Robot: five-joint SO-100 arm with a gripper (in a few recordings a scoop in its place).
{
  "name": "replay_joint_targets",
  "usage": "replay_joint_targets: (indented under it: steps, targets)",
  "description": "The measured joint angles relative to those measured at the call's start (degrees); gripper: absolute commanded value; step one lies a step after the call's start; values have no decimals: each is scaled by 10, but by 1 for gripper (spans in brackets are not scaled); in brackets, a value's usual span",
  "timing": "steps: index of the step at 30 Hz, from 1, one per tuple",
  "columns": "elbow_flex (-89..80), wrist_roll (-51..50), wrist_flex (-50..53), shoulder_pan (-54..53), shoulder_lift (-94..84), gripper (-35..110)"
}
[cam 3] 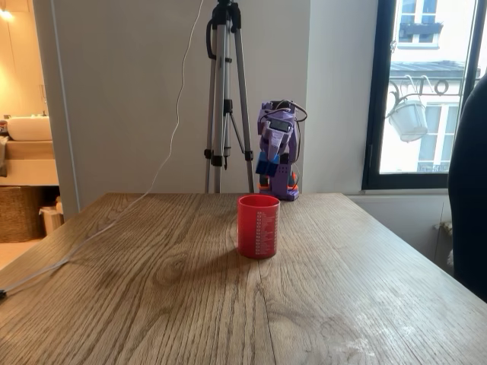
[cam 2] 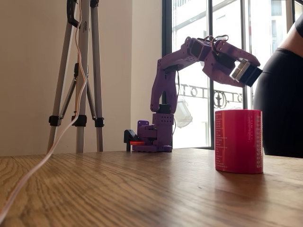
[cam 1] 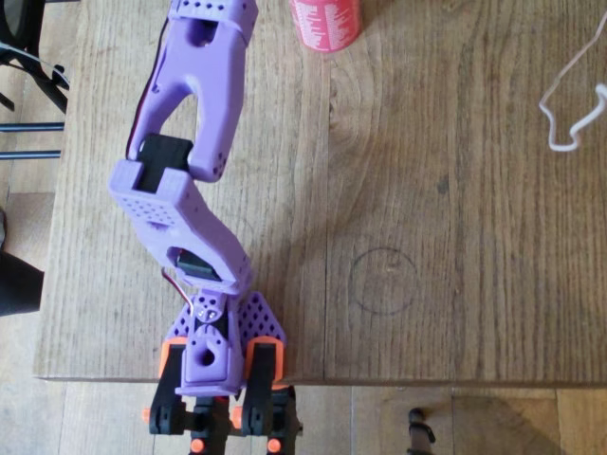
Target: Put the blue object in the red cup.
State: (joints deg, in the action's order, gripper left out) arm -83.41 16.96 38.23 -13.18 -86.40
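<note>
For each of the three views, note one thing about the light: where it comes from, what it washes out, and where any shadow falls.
A fixed view: bright windows behind the purple arm backlight it, and the red cup throws a soft shadow toward the camera. Another fixed view: the window at right is overexposed, and the cup's shadow lies to its left on the table. Overhead view: even daylight, no hard shadows, slightly soft focus.

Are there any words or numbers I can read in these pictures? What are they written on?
None can be read.
Red cup: rows of small white markings run down its side, also seen in a fixed view, but they are too small and blurred to read.
Purple arm: no label or text visible on it.
Wooden table: a faint drawn circle, which is no letter or number.
</note>
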Motion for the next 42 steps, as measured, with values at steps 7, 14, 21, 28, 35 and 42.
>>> replay_joint_targets:
  steps: [7, 14, 21, 28, 35, 42]
  targets:
    - [0, 0, 3, -1, 0, 10]
    - [0, 18, 60, -6, 0, 35]
    - [-3, 19, 88, -26, 0, 35]
    - [-4, 19, 88, -26, 0, 1]
    - [-4, 25, 76, -35, 0, 1]
    - [-17, 30, 67, -31, 0, 1]
